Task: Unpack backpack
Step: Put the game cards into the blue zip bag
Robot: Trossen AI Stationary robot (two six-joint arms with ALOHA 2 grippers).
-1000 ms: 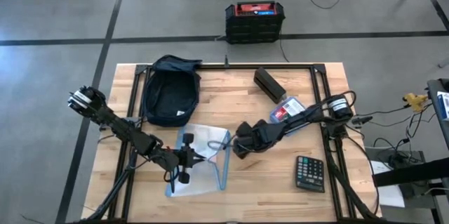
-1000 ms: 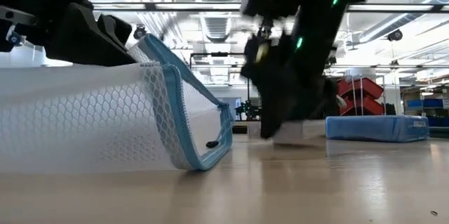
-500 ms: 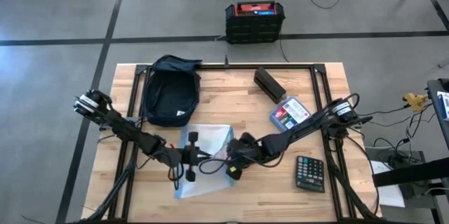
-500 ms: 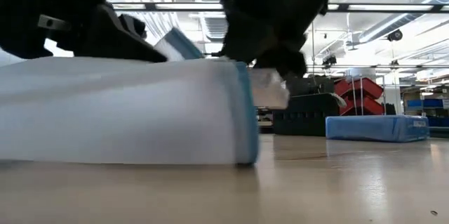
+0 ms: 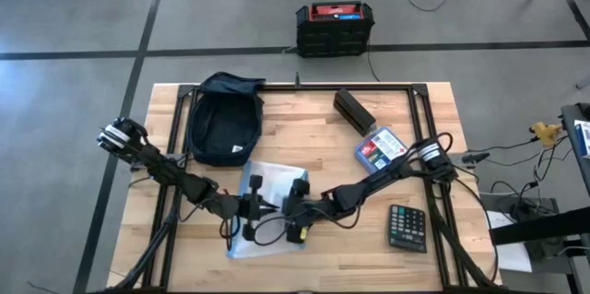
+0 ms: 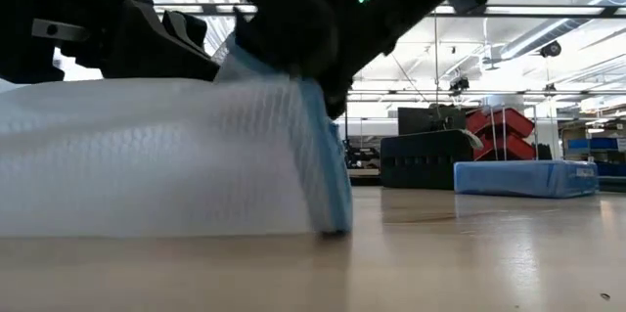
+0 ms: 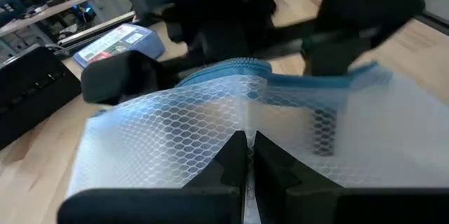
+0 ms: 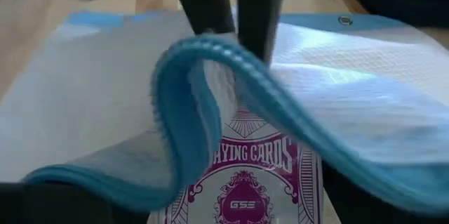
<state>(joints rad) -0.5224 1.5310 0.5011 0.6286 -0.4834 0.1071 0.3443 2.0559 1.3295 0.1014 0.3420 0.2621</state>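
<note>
While the backpack [image 5: 222, 119] lies far left on the desk [image 5: 304, 137], several items already lie out; both end effectors work the mesh pouch [image 5: 267, 211]: left end effector [image 5: 247, 207] clamped on it, right end effector [image 5: 297, 213] state unclear.

table [image 5: 313, 128]: pale wood planks, smooth, faint sheen
backpack [image 5: 221, 123]: dark navy soft cloth, matt
pouch [image 5: 267, 188]: white honeycomb mesh cloth, translucent, blue woven zip edging
card box [image 8: 256, 175]: printed paper, purple on white, slightly glossy
calculator [image 5: 406, 228]: dark matt plastic
crate [image 5: 335, 29]: black hard plastic, red top
</note>
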